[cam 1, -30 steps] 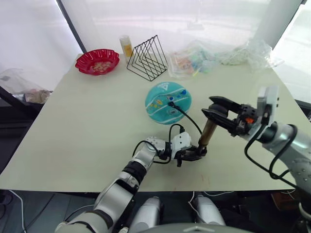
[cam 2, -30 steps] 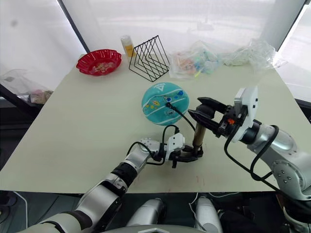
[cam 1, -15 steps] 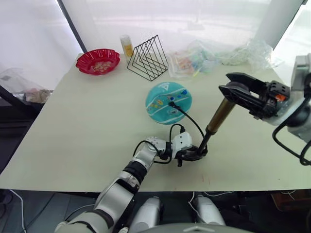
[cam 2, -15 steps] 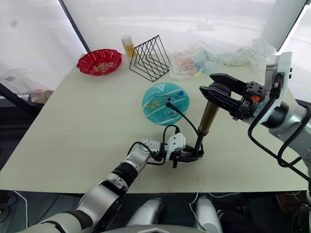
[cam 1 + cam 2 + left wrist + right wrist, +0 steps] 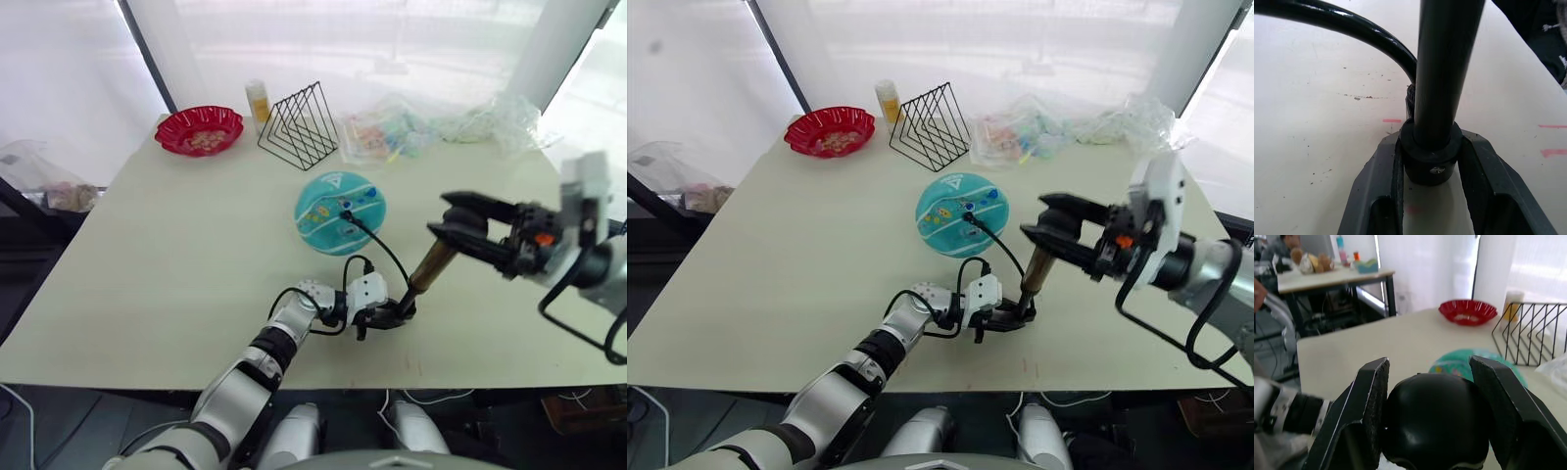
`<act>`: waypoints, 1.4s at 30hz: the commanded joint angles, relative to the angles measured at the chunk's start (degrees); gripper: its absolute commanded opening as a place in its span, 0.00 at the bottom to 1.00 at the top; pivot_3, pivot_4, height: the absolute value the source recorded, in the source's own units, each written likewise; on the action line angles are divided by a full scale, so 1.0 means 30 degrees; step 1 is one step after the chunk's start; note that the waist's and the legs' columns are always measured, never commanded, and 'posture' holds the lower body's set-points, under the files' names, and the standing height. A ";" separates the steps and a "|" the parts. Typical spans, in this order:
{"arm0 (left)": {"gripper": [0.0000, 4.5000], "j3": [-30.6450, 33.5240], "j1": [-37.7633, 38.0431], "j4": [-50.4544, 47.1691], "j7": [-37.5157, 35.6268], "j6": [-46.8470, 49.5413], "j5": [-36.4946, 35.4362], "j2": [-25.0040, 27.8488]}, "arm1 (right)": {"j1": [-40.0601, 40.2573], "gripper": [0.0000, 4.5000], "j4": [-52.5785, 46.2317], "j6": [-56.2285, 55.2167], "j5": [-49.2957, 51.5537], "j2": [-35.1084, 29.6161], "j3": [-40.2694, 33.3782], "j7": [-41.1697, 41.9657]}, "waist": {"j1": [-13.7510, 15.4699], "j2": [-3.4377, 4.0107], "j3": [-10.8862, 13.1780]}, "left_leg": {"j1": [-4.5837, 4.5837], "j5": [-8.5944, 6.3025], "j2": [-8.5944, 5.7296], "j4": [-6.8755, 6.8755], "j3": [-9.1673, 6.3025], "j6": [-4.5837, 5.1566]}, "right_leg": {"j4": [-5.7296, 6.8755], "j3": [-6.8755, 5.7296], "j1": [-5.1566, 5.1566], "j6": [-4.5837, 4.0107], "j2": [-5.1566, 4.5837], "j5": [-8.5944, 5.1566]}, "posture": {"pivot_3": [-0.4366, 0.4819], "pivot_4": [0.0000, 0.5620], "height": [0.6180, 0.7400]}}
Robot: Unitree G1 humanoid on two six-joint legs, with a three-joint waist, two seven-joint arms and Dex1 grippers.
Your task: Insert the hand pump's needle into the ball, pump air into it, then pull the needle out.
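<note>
Teal rubber ball (image 5: 340,212) is lying mid-desk with the needle (image 5: 343,207) already in. Near it, the left pincer (image 5: 390,315) is clenching the brass-gold hand pump (image 5: 428,269) base; the right pincer (image 5: 468,221) is grasping its handle. Pumping is underway; pulling out remains.

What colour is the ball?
Teal with white stripes: the ball, clearest in the right eye view.

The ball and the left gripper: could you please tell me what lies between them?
The pump's thin black hose runs from the ball to the pump, whose base the left gripper clamps; otherwise bare table, seen in both eye views.
</note>
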 commanded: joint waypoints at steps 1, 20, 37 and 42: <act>0.25 -0.0960 0.0625 0.2052 0.0447 -0.0412 0.1649 0.0376 | 0.1572 0.47 0.0826 -0.0317 -0.3050 0.0399 0.2302 0.0687 | 0.0001 -0.0011 -0.0020 | 0.0034 -0.0011 0.0001 -0.0007 0.0001 0.0014 | -0.0009 -0.0001 0.0023 0.0004 0.0000 -0.0003 | 0.48 0.27 1.00; 0.25 -0.0450 0.0249 0.5113 0.1647 -0.1984 0.1802 -0.0269 | 0.1086 0.47 0.3511 -0.5048 -0.8697 0.3654 0.4262 0.2614 | 0.0278 0.0089 -0.0270 | 0.0159 -0.0018 -0.0014 -0.0051 -0.0014 0.0025 | -0.0153 -0.0015 0.0168 0.0071 0.0000 -0.0006 | 0.48 0.27 1.00; 0.25 -0.0402 0.0414 0.5452 0.1564 -0.2191 0.2062 -0.0363 | -0.7264 0.47 0.3076 0.2415 0.2660 -0.1967 -0.2519 0.1389 | 0.0398 0.0277 0.0039 | -0.0163 -0.0012 -0.0092 0.0015 -0.0075 0.0035 | -0.0188 -0.0050 -0.0048 0.0110 -0.0088 0.0067 | 0.48 0.27 1.00; 0.25 -0.0461 0.0436 0.5478 0.1550 -0.2363 0.2108 -0.0412 | -0.5786 0.47 0.2507 0.2702 0.2147 -0.1639 -0.1738 0.0975 | 0.0398 0.0237 0.0066 | -0.0187 -0.0013 -0.0091 0.0012 -0.0081 0.0037 | -0.0195 -0.0060 -0.0063 0.0111 -0.0096 0.0066 | 0.48 0.27 1.00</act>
